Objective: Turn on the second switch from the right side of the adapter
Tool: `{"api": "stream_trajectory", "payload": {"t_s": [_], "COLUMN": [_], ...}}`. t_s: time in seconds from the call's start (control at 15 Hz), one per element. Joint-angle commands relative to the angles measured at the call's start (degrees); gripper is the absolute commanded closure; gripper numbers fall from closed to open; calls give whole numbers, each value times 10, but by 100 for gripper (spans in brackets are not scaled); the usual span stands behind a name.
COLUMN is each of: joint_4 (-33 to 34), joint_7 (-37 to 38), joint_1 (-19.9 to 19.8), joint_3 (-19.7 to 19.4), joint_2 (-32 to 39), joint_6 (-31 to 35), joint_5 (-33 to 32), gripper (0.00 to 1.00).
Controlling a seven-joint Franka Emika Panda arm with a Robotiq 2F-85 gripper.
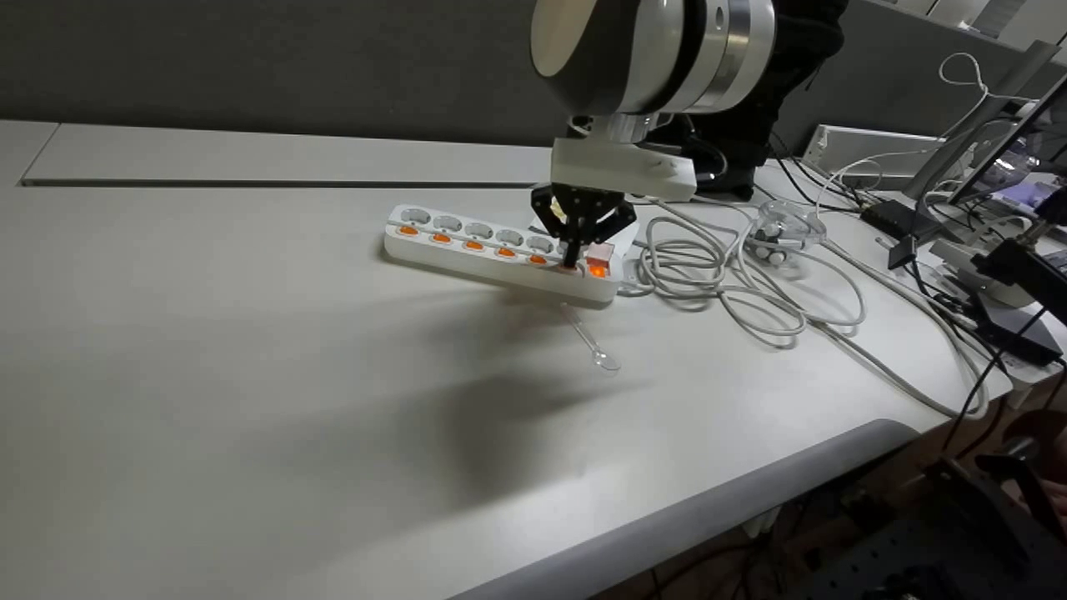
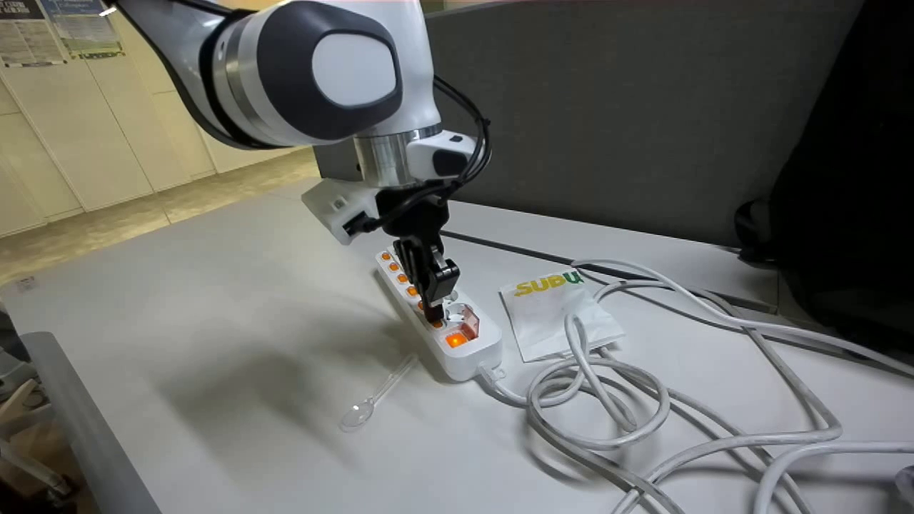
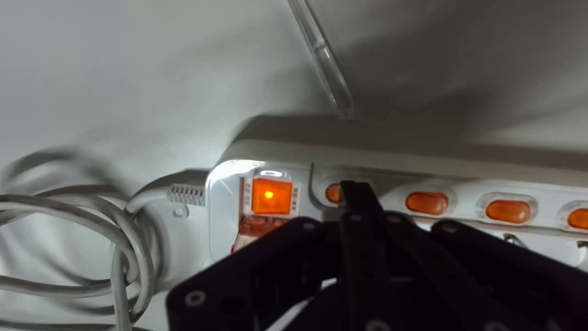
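The table [image 1: 250, 375] is filling the lower middle in both exterior views, giving the job a firm, flat base. The arm [image 2: 321, 78] is spanning the top in both exterior views, its wrist hanging above the work, probably so that any push will be going downward. The cord [image 3: 55, 211] is lying in slack loops at lower left of the wrist view, so it is hardly tugging on the adapter. The adapter [image 1: 492, 268] is sitting slantwise near the centre in both exterior views, its switches [image 1: 506, 252] running along the edge toward the open table, easy to get at. The gripper [image 3: 356, 186] is pointing down with its fingers [image 2: 433, 311] together, holding nothing; I'm reading that as a way of making one narrow prod. A paper packet [image 2: 560, 314] is lying right of centre in an exterior view, and a clear spoon [image 2: 358, 412] is lying just beside the adapter, both looking merely set aside. The main switch [image 3: 272, 196] is glowing orange near the middle of the wrist view, so power is presumably reaching the row. The second switch [image 3: 333, 193] is sitting just right of it there, partly hidden by the fingertips. They are either resting on it or hovering barely above; I'm not able to tell which, nor whether it is on. Pressing is looking like the step in hand.
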Motion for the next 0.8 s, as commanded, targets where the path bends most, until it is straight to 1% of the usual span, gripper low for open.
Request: {"api": "stream_trajectory", "payload": {"t_s": [0.0,0.73], "joint_4": [17,14], "joint_7": [1,3], "joint_1": [-3,3], "joint_3": [4,9], "joint_2": [11,12], "joint_6": [-8,-6], "joint_5": [11,11], "gripper": [100,100]}}
